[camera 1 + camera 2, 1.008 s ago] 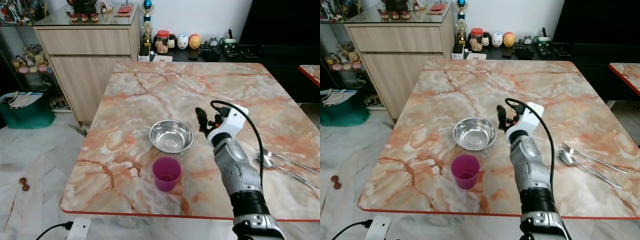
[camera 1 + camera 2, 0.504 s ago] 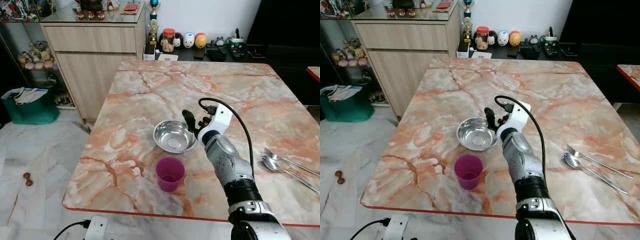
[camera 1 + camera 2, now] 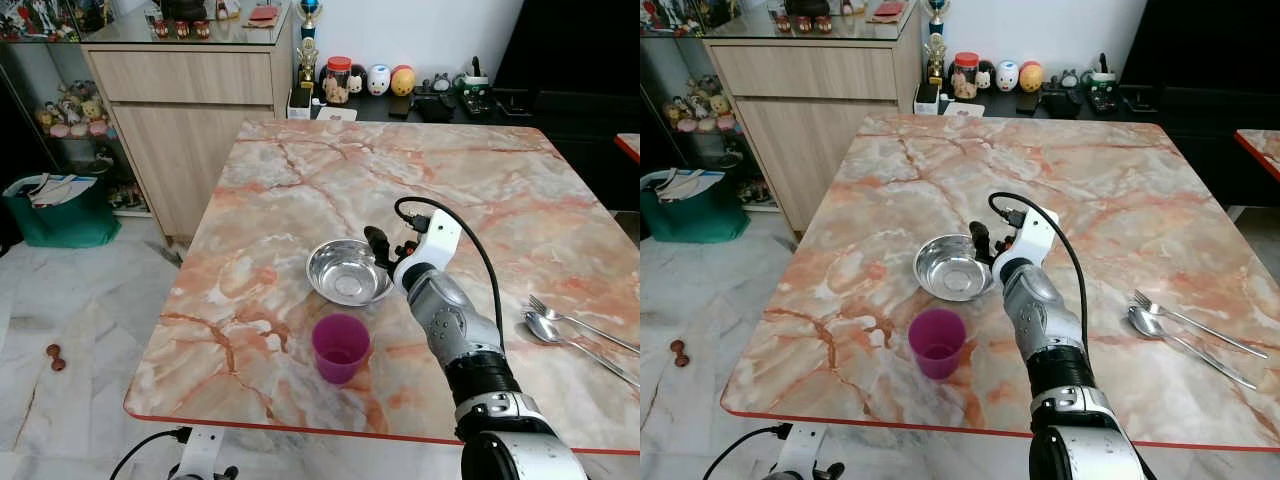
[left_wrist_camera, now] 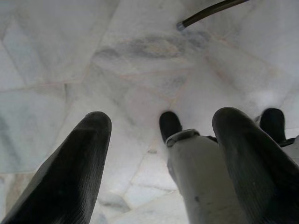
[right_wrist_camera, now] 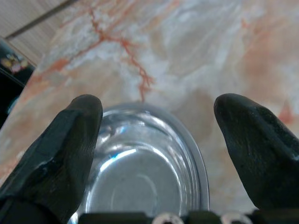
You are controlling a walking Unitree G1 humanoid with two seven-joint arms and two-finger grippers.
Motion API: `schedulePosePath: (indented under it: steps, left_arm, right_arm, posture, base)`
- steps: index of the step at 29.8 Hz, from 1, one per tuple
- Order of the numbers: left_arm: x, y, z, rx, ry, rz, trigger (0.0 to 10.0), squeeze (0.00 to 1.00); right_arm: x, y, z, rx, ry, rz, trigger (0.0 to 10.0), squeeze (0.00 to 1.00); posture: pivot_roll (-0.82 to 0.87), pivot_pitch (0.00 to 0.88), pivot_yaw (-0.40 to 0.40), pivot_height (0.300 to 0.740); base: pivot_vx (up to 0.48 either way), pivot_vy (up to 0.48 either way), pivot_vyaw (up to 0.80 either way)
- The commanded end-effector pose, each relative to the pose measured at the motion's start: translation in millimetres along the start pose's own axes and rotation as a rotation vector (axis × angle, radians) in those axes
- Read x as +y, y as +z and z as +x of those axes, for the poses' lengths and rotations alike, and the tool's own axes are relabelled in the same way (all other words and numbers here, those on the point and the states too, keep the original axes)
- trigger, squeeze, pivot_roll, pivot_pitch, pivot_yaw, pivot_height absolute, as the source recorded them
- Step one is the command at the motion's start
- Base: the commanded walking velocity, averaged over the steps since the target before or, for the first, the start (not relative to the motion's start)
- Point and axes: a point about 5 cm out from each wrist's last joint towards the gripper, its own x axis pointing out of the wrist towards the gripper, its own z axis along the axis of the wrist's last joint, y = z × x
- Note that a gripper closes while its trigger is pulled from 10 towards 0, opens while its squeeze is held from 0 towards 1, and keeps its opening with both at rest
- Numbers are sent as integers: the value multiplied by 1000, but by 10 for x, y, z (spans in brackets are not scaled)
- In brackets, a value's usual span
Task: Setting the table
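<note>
Bowl (image 3: pixel 347 272), steel, empty, sits mid-table just beyond and left of my right claw (image 5: pixel 154 140), whose fingers are spread wide and straddle the far rim in the wrist view, not touching it as far as I can tell. Purple cup (image 3: pixel 341 347) is nearer me, left of that arm; spoon (image 3: pixel 575 342) and fork (image 3: pixel 590 320) lie well off to its right. Since a second ago the claw has come across from right of the bowl to its rim, so I judge a grasp on the bowl is next. Left claw (image 4: pixel 161 144) hangs idle over the floor, fingers apart. Cabinet (image 3: pixel 190 110) stands close by the table's far left corner.
</note>
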Motion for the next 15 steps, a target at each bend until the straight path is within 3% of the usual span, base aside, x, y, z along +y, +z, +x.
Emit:
schedulePosePath:
  steps: [1,15]
  left_arm:
    - [27,-42,-8,13,2,10,10000,0]
    - [45,-55,-11,17,1,11,10000,0]
  right_arm:
    - [18,-18,19,32,6,-8,10000,0]
    - [-33,-164,27,89,-6,-2,10000,0]
  posture:
    - [42,0,-23,731]
    - [46,0,-22,731]
  base:
    - [0,0,0]
    - [0,0,0]
